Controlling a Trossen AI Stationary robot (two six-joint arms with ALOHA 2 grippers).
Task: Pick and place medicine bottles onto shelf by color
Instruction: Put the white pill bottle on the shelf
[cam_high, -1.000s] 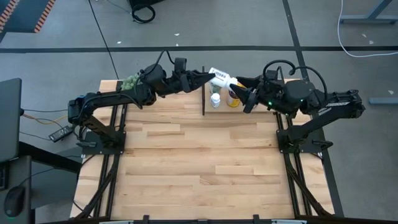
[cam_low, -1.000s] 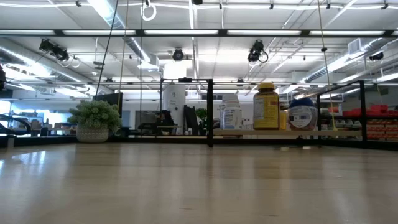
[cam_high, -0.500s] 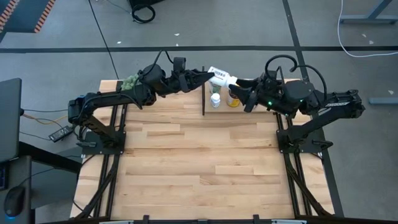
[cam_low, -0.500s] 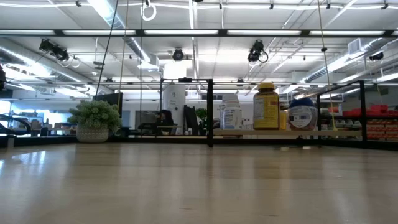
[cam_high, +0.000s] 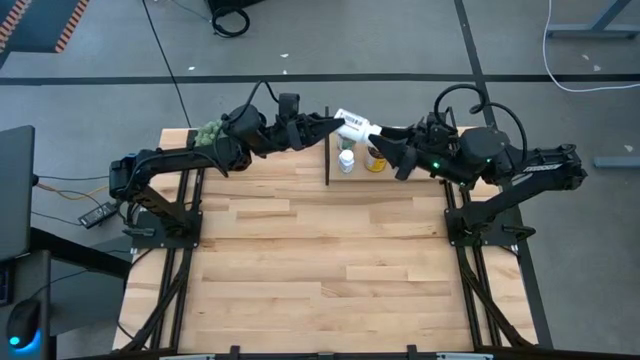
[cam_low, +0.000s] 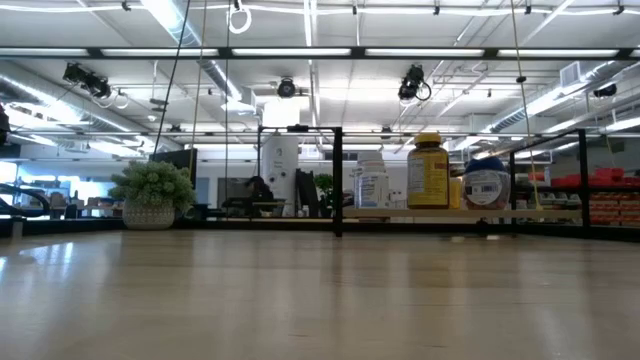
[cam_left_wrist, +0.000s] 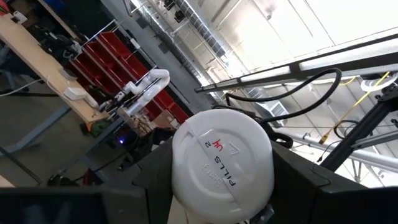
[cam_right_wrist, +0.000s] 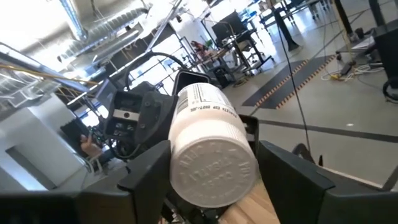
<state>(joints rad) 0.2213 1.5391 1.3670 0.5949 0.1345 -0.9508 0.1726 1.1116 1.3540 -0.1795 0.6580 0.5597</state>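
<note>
A white medicine bottle (cam_high: 356, 125) with a white ribbed cap (cam_right_wrist: 213, 167) is held in the air over the shelf (cam_high: 329, 160) at the table's far edge. My left gripper (cam_high: 336, 122) is shut on it. My right gripper (cam_high: 388, 150) is open, with its fingers on either side of the cap end. On the shelf board (cam_low: 450, 212) stand a white bottle (cam_low: 371, 184), an amber bottle with a yellow lid (cam_low: 428, 171) and a blue-lidded bottle (cam_low: 487, 183). Neither gripper shows in the low view. My left gripper pinches the bottle's body near its bottom end (cam_left_wrist: 186, 186) between its two fingers. The fingers come about level from the table's left and lie along the bottle. The bottle is lifted clear, lying about level, with its embossed bottom (cam_left_wrist: 221, 158) toward the left wrist and its cap toward the right arm. My right gripper: its fingers (cam_right_wrist: 149, 171) flank the cap from the table's right, and I cannot tell whether they touch it.
A green fuzzy plant ball in a pot (cam_low: 152, 196) stands at the far left of the table and also shows in the high view (cam_high: 208, 132). The shelf's black upright posts (cam_low: 338, 180) rise around the board. The plank tabletop (cam_high: 320, 260) stretches toward the near edge.
My right gripper has gone a little toward the table's left, closer around the cap end of the white bottle. My left gripper and the bottle have kept still.
</note>
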